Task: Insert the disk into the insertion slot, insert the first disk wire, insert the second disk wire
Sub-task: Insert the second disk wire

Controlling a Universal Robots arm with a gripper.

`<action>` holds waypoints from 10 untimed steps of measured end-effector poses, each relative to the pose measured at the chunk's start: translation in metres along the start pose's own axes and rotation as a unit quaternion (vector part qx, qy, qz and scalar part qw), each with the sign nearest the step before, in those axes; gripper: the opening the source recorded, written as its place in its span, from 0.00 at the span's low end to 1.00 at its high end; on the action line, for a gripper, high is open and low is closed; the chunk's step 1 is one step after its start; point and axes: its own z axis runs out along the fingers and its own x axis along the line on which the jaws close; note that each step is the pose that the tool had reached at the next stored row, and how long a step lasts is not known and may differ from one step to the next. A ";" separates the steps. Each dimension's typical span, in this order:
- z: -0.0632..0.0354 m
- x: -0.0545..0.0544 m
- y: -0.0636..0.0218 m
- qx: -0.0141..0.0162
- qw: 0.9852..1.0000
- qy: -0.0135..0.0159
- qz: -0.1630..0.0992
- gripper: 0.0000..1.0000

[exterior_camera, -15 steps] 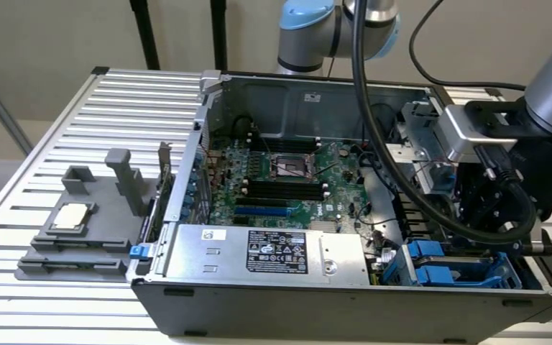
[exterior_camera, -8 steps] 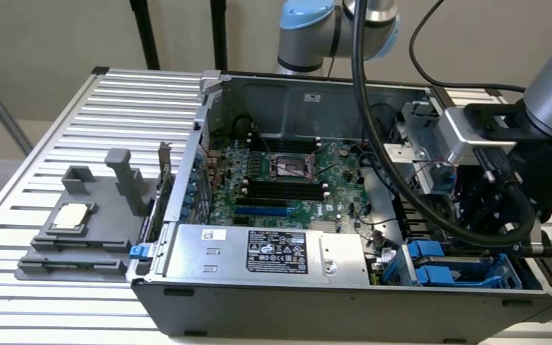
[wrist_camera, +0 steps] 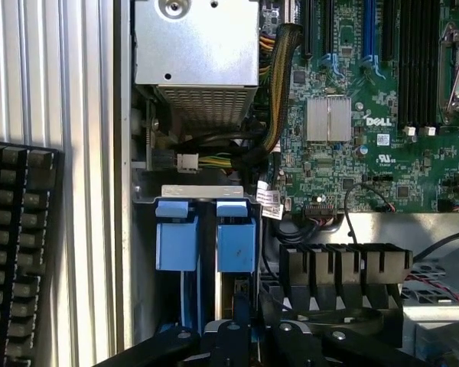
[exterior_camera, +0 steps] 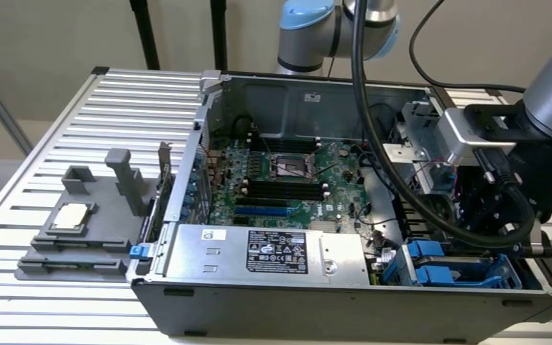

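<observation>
My end effector [wrist_camera: 237,336] hangs over the corner of the open computer case [exterior_camera: 256,302] at the exterior view's right, just above the insertion slot [exterior_camera: 448,269] with its blue rails. Its black fingers [wrist_camera: 241,310] stand narrow, reaching down between the blue tabs [wrist_camera: 236,237]; I cannot tell whether they grip anything. The disk I cannot pick out with certainty. Beside the slot sit the silver power supply [exterior_camera: 267,251] and green motherboard [exterior_camera: 286,180]. The case rests on a ribbed counter [exterior_camera: 55,129].

insertion slot [wrist_camera: 205,229]: grey metal, glossy blue plastic tabs | motherboard [wrist_camera: 367,99]: matt green | table [exterior_camera: 26,180]: ribbed metal
</observation>
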 end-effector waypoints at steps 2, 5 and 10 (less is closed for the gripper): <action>0.0000 0.001 0.0000 0.000 1.000 0.000 0.000 0.17; -0.0001 0.002 0.0000 0.000 1.000 0.000 0.000 0.17; 0.0010 0.002 0.0002 0.003 1.000 0.000 0.000 0.17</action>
